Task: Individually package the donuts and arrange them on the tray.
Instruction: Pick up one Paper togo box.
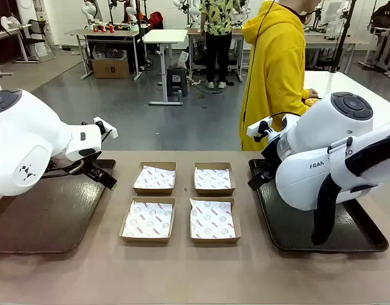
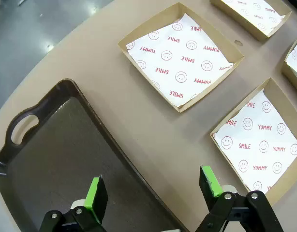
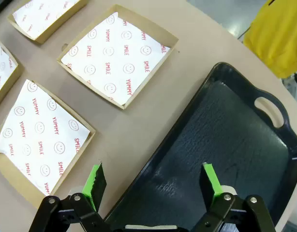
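Nearest, the left gripper [image 2: 153, 189], black with green pads [image 2: 96, 192], hangs with its fingers spread wide and nothing between them. It straddles the inner rim of a dark brown plastic tray [image 2: 51, 145] with a cut-out handle, one finger over the tray floor and the other over the tan table [image 2: 139, 116]. The right gripper [image 3: 152, 182] is likewise spread apart with nothing in it. One of its fingers is over a black plastic tray [image 3: 235, 130] with a cut-out handle, the other over the table between that tray and a box. Between the two trays stand four shallow brown cardboard boxes [image 1: 146, 240] in two rows of two, apart from one another. Each is lined with white paper printed in red with smiley faces, "SMILE" and "YUMMY". Beyond the far edge, right of the middle, a person in a yellow hooded top [image 1: 274, 70] stands beside a white table top [image 1: 347, 86]. At the person's hand is a small yellow-orange thing [image 1: 311, 101], perhaps one of the donuts, too small to tell
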Available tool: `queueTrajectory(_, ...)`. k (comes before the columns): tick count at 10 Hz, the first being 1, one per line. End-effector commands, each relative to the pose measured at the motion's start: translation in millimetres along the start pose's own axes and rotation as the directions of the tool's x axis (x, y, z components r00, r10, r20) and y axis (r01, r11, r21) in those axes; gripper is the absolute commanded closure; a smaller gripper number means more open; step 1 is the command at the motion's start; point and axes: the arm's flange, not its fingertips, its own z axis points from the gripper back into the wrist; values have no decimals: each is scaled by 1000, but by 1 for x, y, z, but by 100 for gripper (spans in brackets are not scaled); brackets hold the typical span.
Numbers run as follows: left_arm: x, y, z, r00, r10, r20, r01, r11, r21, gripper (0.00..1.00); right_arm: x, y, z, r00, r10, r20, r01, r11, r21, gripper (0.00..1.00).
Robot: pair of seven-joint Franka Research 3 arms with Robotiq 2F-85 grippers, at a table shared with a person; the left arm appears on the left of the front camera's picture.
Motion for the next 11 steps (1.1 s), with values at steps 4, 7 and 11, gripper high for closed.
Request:
queueTrajectory(4,0,0,0,1000,0,0,0,1000,0,0,0,0,0,1000,0,0,0,1000,0,0)
queueTrajectory(7,0,0,0,1000,0,0,0,1000,0,0,0,0,0,1000,0,0,0,1000,0,0)
queueTrajectory(11,0,0,0,1000,0,0,0,1000,0,0,0,0,0,1000,0,0,0,1000,0,0)
